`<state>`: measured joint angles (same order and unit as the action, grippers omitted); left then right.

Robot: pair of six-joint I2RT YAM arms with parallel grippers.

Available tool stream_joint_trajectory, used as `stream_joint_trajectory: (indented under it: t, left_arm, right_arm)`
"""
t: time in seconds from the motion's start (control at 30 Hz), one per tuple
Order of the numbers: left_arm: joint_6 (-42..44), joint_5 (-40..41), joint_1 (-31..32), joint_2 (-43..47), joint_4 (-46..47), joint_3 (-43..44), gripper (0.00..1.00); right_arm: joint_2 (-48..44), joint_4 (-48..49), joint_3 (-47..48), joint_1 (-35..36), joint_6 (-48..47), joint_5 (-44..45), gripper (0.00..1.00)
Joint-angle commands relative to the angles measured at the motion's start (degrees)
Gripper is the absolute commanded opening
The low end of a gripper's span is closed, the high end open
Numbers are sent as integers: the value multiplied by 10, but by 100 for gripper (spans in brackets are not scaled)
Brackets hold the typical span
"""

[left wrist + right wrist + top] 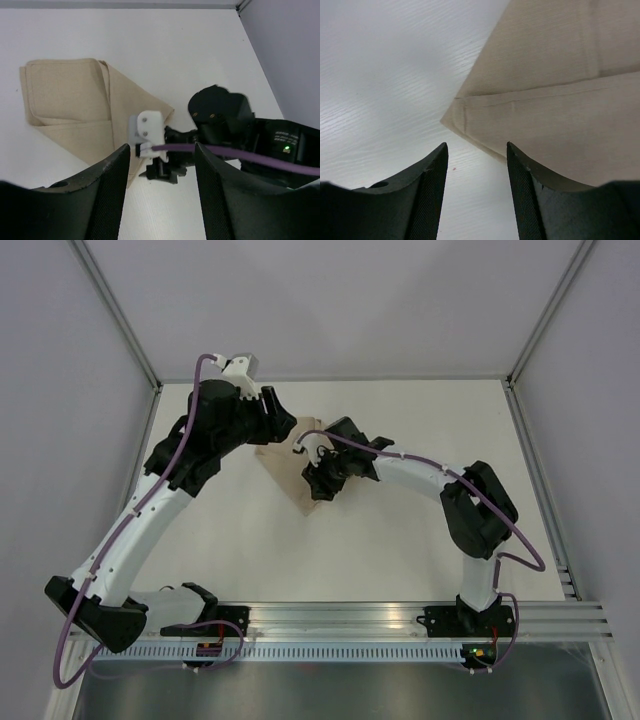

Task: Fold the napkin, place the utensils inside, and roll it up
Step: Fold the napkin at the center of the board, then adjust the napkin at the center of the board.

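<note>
Plainly, the left fingers (pixel 107 192) stand apart and empty beside the folded napkin (pixel 70 100), which lies flat on the table (pixel 165 45) toward its far middle. The right fingers (pixel 427 195) gape too over the napkin's pointed corner, perhaps just clear of it; white table shows beyond its edges.

a white bench (pixel 400 540) boxed in by pale grey walls (pixel 330 300) — an aluminium rail (pixel 350 615) along its near edge.
</note>
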<state>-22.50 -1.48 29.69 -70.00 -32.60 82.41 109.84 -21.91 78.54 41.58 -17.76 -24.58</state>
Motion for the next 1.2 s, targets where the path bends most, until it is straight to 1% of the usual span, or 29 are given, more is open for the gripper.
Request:
stream_joint_trajectory:
  t: [0.0, 0.03, 0.07, 0.13, 0.17, 0.2, 0.23, 0.27, 0.37, 0.53, 0.67, 0.9, 1.17]
  left_arm:
    - [-47, 49, -2, 7, 23, -15, 59]
    - [-54, 58, -2, 4, 24, -24, 57]
    - [-61, 76, -3, 1, 25, -30, 51]
    - [-78, 94, -6, -9, 31, -51, 45]
    - [-83, 99, -13, -23, 36, -59, 37]
    - [-90, 100, -17, -31, 49, -80, 32]
    - [-96, 100, -23, -40, 55, -90, 27]
    - [-103, 90, -39, -61, 61, -101, 17]
    - [-128, 67, -73, -94, 89, -135, 2]
    - [-163, 80, -110, -169, 107, -165, 2]
    - [-175, 96, -130, -223, 116, -166, 2]
    - [-191, 95, -150, -310, 126, -157, 2]
    - [-192, 87, -162, -378, 128, -134, 2]
  right_arm:
    - [-40, -9, 40, -49, 14, -26, 57]
    - [-42, -10, 42, -60, 17, -26, 57]
    - [-43, -9, 46, -78, 27, -20, 57]
    - [-38, -10, 55, -96, 38, 14, 56]
    - [-27, -11, 69, -112, 47, 29, 56]
    - [-20, -13, 78, -120, 50, 48, 54]
    - [-11, -18, 87, -128, 53, 55, 54]
    - [8, -22, 108, -146, 57, 62, 54]
    - [48, -26, 146, -176, 61, 73, 54]
    - [110, -53, 190, -187, 45, 69, 54]
    - [147, -56, 203, -187, 43, 66, 54]
    - [166, -63, 204, -187, 40, 66, 54]
    - [141, -70, 153, -187, 36, 52, 52]
